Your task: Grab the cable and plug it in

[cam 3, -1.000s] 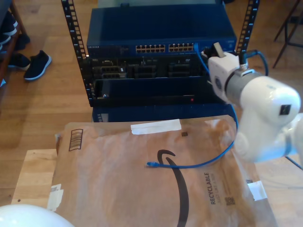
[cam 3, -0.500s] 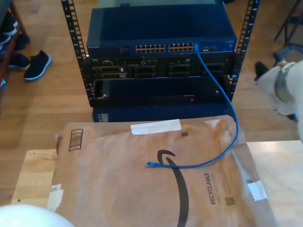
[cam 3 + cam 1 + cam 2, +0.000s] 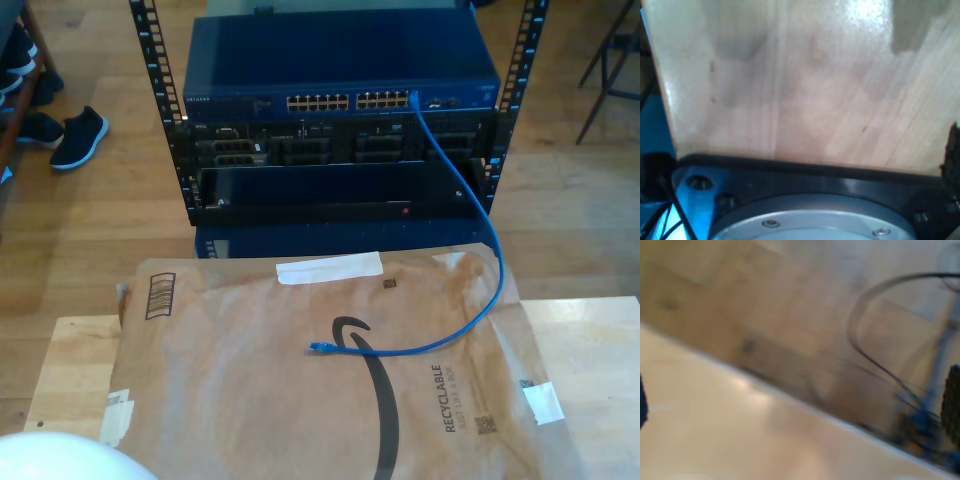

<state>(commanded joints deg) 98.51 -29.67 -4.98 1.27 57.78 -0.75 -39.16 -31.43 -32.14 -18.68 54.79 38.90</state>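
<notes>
1. Blue cable (image 3: 470, 215) plugged at one end into a port at the exterior view's right of the switch (image 3: 340, 70) in the rack (image 3: 340, 180); from there draped down and curved across the brown paper mailer (image 3: 300, 390) on the table (image 3: 70, 370).
2. Free plug (image 3: 318, 347) lying flat near the middle of the mailer, well apart from the rack, out in the open, probably so as to be easy to reach from above.
3. Judging by that: one end done, the loose end not yet picked up, so most of the job remains.
4. First wrist view: pale wooden surface (image 3: 800, 85) close up, with dark metal plate (image 3: 805, 200) below it; nothing there to tell whether my first gripper stands apart or together.
5. Second wrist view: blurred, a pale table edge (image 3: 740, 430) and wooden floor (image 3: 765, 305); likewise cannot tell for my second gripper.
6. Next move likely a further withdrawal from the rack, leaving the free plug where it lies.
7. Risk: thin plug sliding on the smooth paper under a glancing touch.
</notes>
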